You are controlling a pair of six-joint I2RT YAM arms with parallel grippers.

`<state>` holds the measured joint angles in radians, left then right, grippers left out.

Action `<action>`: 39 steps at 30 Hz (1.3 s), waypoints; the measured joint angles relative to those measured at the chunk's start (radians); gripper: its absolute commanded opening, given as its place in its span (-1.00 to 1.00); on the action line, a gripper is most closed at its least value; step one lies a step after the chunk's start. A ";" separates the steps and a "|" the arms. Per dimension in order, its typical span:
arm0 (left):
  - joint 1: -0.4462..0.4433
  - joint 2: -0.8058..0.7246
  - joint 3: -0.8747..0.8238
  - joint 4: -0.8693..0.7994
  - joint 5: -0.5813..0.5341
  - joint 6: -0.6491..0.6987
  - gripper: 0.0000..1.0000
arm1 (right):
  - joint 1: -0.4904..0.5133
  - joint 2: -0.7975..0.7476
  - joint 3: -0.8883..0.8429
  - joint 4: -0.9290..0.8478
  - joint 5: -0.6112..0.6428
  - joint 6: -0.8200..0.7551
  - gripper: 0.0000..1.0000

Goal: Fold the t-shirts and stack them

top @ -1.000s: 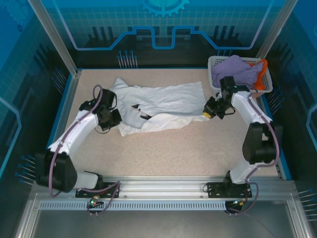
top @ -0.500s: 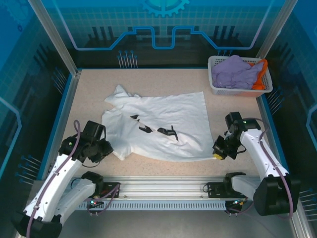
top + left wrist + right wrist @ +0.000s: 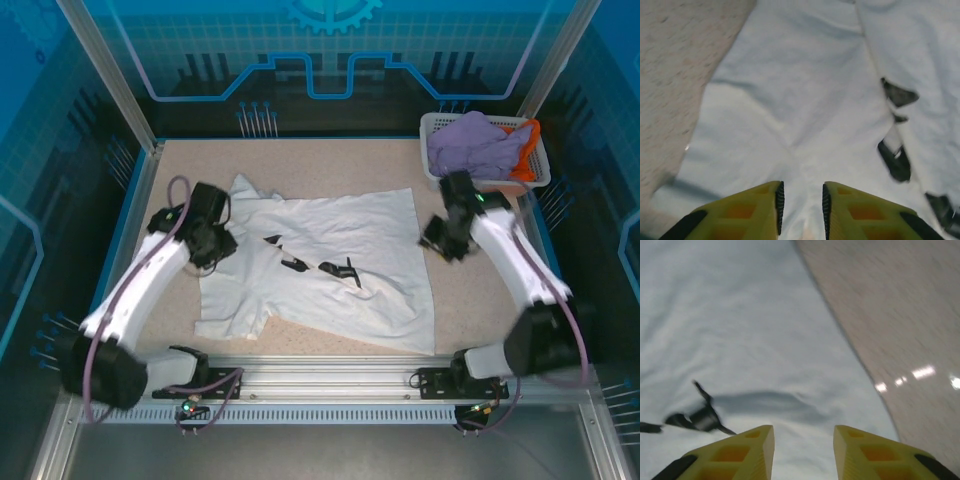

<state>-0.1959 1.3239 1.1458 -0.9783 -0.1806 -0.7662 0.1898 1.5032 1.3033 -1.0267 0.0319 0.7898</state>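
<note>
The white t-shirt (image 3: 350, 225) lies spread and mostly flat on the table, with black printed marks (image 3: 320, 266) on its chest and its side edge close to the front rail. My left gripper (image 3: 222, 248) hovers over the shirt's left sleeve area. In the left wrist view the left gripper (image 3: 801, 192) is open by a narrow gap, with white cloth (image 3: 790, 90) below it and nothing pinched. My right gripper (image 3: 437, 240) sits at the shirt's right edge. In the right wrist view the right gripper (image 3: 803, 432) is partly open above the cloth (image 3: 740, 315).
A white lattice basket (image 3: 432, 125) stands at the back right corner, holding a lavender t-shirt (image 3: 475, 140) and an orange t-shirt (image 3: 530, 135). Bare speckled tabletop (image 3: 480, 300) runs along the shirt's right side and behind it.
Both grippers dragged the bunched white shirt toward the front edge, spreading it out, then opened and let go. Both have since moved back toward the middle of the table.
</note>
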 measured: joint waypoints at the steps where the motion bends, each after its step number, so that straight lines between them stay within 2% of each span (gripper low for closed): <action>1: 0.008 0.068 0.021 0.036 0.014 0.010 -0.57 | 0.032 0.109 0.101 0.030 0.010 -0.012 -0.36; 5: 0.049 0.295 0.071 0.178 0.066 0.017 -0.66 | 0.099 0.478 0.455 0.092 0.014 -0.058 -0.42; 8: 0.074 0.417 0.080 0.253 0.097 0.016 -0.70 | 0.113 0.726 0.722 0.089 0.013 -0.082 -0.44; 12: 0.092 0.601 0.171 0.317 0.118 0.015 -0.72 | 0.111 0.998 1.014 0.045 0.012 -0.095 -0.43; 15: 0.114 0.698 0.246 0.324 0.120 0.008 -0.73 | 0.106 1.143 1.164 -0.001 0.005 -0.094 -0.41; 23: 0.222 0.732 0.307 0.266 -0.014 0.002 -0.71 | 0.058 1.179 1.238 0.005 -0.036 -0.068 -0.37; 31: 0.303 0.731 0.306 0.198 -0.092 0.006 -0.65 | 0.021 1.268 1.373 0.056 -0.085 -0.035 -0.34; 36: 0.360 0.715 0.286 0.170 -0.116 0.006 -0.63 | 0.011 1.293 1.403 0.113 -0.111 -0.020 -0.21; 39: 0.406 0.708 0.285 0.151 -0.135 0.006 -0.60 | 0.006 1.320 1.445 0.150 -0.122 -0.015 -0.05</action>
<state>0.2096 2.0323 1.4303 -0.8272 -0.3157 -0.7601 0.1959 2.8235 2.7483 -0.8764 -0.0906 0.7750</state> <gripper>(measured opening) 0.192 0.436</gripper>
